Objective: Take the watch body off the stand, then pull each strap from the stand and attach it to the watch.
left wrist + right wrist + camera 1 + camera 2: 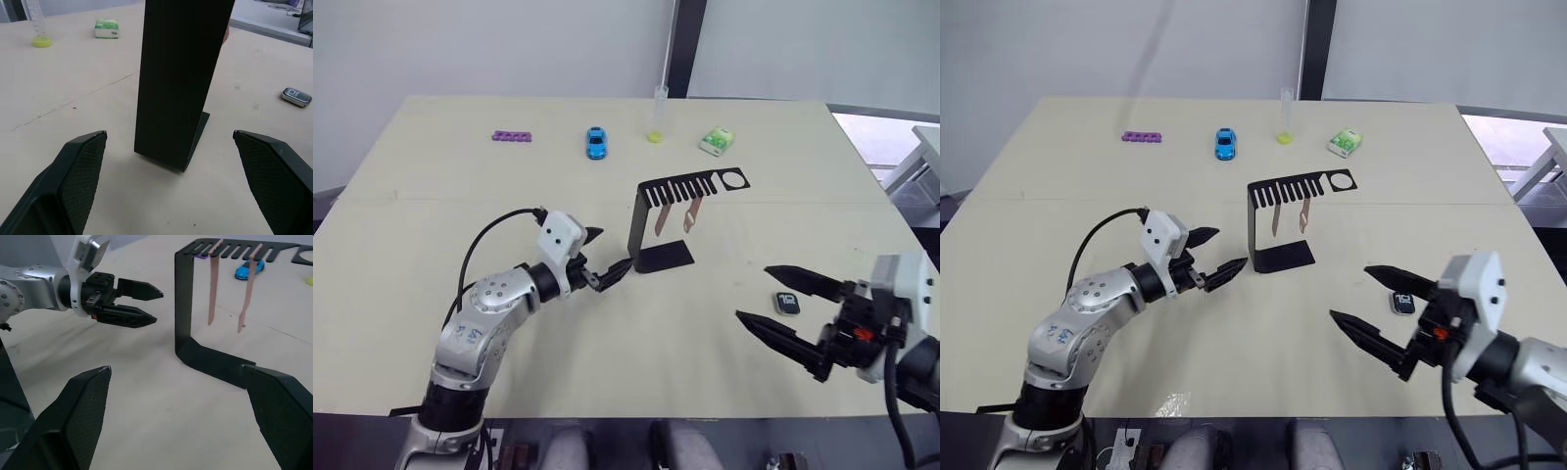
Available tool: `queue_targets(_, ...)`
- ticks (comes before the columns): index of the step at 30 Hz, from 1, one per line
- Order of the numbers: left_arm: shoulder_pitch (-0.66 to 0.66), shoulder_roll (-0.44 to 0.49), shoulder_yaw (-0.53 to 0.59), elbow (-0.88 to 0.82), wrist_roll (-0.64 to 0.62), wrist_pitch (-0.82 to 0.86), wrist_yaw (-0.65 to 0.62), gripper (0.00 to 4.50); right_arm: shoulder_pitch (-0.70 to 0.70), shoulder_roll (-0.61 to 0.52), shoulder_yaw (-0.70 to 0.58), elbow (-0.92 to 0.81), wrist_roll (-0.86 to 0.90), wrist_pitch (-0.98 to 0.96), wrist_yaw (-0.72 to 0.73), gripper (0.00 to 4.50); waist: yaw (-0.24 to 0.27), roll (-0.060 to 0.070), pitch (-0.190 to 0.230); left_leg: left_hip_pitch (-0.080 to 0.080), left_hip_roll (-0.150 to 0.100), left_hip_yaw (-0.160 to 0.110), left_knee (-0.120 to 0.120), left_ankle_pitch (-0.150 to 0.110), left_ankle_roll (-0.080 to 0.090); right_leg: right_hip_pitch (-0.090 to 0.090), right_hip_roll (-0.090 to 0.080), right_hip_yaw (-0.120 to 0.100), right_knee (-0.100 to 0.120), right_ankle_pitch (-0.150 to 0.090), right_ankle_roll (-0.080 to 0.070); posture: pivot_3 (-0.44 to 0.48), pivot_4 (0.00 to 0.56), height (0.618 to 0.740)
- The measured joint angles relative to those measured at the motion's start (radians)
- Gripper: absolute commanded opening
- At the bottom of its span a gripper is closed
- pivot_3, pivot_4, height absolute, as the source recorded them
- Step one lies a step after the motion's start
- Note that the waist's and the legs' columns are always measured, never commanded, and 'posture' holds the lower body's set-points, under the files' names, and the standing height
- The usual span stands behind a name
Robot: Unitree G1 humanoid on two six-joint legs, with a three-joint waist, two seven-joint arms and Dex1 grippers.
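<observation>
Lying flat on the pale wooden table (431, 245) at right of centre in the head view: small square watch body (787, 304) with black screen and grey rim, already off the black bent sheet-metal stand (658, 220) at frame centre. Hanging from the comb slots of the stand's top arm: two pale pink-beige rubbery straps (677, 217), side by side, not touching the base. Hovering just left of the stand's upright: left gripper (597, 257), black fingers spread apart, holding nothing. Hovering at lower right, straddling the spot near the watch body: right gripper (783, 302), fingers wide apart, also empty. Judging the step in hand as pulling the first strap; best done by steadying the upright with the left gripper, pinching the strap low, and drawing it out along its slot without tipping the stand.
</observation>
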Motion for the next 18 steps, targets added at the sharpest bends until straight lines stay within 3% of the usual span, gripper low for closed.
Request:
queue_targets(5,-0.033,-0.04,-0.04,0.059,0.041,-0.032,0.015,4.5,-0.079,-0.004,0.097,0.004,0.001,0.001,-0.053,4.48,0.0,0.0,0.0,-0.001,0.0,0.0,0.0,0.0,0.0,-0.001,0.0,0.0,0.0,0.0,0.0,0.0,0.15,0.74)
queue_targets(13,-0.093,-0.088,-0.05,0.147,0.105,-0.082,0.058,4.5,-0.1,-0.003,0.139,0.006,-0.014,0.001,-0.076,4.48,0.0,0.0,0.0,-0.001,0.001,0.0,0.0,0.0,0.0,-0.001,0.0,0.0,0.0,0.0,0.0,0.0,0.15,0.74)
queue_targets(16,-0.094,-0.107,-0.062,0.171,0.12,-0.109,0.058,3.71,-0.1,-0.003,0.139,0.006,-0.018,0.001,-0.077,4.5,0.0,0.0,0.0,-0.001,0.001,0.0,0.0,0.0,0.0,-0.001,0.0,0.0,0.0,0.0,0.0,0.0,0.15,0.74)
queue_targets(18,-0.095,-0.119,-0.073,0.177,0.128,-0.121,0.058,3.71,-0.1,-0.003,0.139,0.006,-0.016,0.001,-0.077,4.5,0.0,0.0,0.0,-0.001,0.001,0.0,0.0,0.0,0.0,-0.001,0.0,0.0,0.0,0.0,0.0,0.0,0.15,0.74)
